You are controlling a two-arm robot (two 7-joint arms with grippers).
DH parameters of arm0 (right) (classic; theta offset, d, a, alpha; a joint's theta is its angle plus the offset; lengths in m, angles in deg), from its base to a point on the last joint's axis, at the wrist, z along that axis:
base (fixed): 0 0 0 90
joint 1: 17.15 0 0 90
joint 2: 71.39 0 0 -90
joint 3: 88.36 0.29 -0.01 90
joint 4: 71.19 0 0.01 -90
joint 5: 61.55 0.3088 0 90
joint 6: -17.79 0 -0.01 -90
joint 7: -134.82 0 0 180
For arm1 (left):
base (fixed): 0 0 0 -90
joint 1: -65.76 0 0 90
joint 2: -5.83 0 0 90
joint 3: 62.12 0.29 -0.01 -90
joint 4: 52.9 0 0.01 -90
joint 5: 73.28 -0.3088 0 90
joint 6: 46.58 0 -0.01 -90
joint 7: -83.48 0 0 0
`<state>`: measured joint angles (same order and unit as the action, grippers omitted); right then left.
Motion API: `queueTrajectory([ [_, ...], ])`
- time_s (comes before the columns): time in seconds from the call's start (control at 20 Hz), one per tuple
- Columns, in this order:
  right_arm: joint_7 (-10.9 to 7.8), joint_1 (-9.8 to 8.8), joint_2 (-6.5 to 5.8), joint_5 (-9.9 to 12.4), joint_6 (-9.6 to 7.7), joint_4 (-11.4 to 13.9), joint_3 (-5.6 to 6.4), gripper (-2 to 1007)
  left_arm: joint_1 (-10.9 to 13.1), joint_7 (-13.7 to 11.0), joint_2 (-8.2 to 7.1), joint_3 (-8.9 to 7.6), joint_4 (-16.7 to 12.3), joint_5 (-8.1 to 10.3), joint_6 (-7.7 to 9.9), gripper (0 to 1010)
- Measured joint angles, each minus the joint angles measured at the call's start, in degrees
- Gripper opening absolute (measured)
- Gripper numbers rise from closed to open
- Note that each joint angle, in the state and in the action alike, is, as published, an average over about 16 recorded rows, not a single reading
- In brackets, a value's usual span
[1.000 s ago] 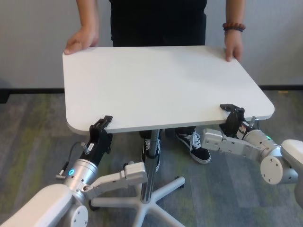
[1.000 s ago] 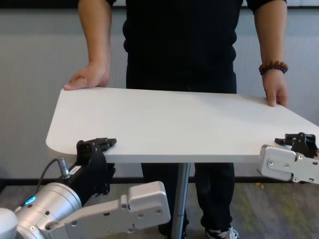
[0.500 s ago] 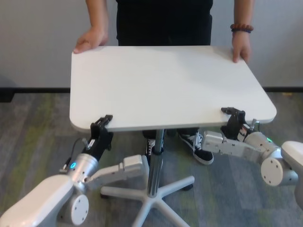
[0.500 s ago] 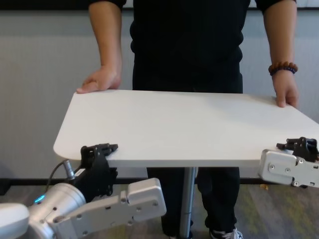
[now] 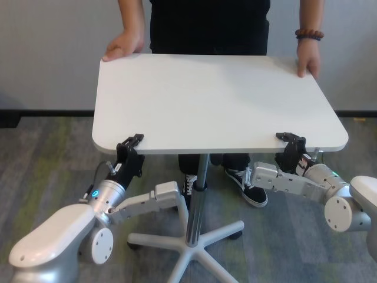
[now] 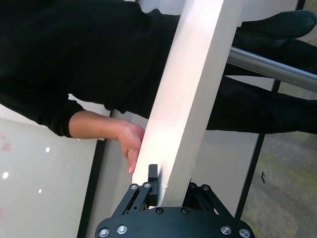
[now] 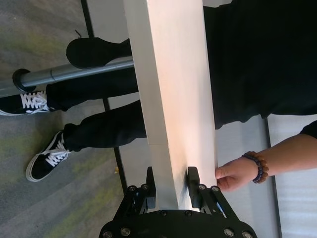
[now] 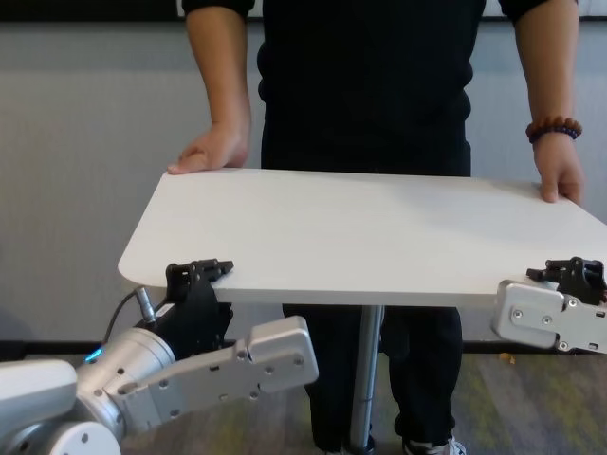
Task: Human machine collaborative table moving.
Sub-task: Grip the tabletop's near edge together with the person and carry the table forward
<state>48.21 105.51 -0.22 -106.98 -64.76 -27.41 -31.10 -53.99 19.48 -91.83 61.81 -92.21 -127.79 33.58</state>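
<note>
Worktop [image 5: 218, 97] stood between robot and person [image 5: 209, 23], whose hands rested on its far corners. Left pincer [image 5: 131, 143] was clamped on the near edge toward the left corner; right pincer [image 5: 290, 139] was clamped on the near edge toward the right corner.

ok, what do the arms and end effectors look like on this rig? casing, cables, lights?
Both arms have silver-grey and white casings with visible bolts. Left end effector and right end effector are black, two-fingered, on black linkage plates with silver screws. The left wrist carries a black cable and a blue indicator light; the right shows a small green light.
</note>
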Motion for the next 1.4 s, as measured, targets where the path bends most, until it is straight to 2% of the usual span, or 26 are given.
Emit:
queueTrajectory([
  [0.3, 0.03, 0.01, 0.01, 0.01, 0.01, 0.01, 0.01, 361, -2.43, 0.51, 1.32, 0.58, 4.37, 0.92, -1.22, 257],
  [0.7, 0.01, -0.01, 0.03, 0.0, 0.04, 0.04, -0.02, 362, -4.19, 0.88, 2.62, 1.02, 8.52, 1.75, -1.33, 257],
  [1.05, -0.02, -0.02, 0.04, -0.01, 0.07, 0.06, -0.04, 361, -4.7, 0.97, 3.14, 1.18, 10.23, 1.98, -1.22, 257],
  [1.4, -0.01, -0.02, 0.03, -0.01, 0.08, 0.08, -0.03, 361, -4.46, 0.97, 3.06, 1.16, 9.91, 1.93, -1.16, 257],
])
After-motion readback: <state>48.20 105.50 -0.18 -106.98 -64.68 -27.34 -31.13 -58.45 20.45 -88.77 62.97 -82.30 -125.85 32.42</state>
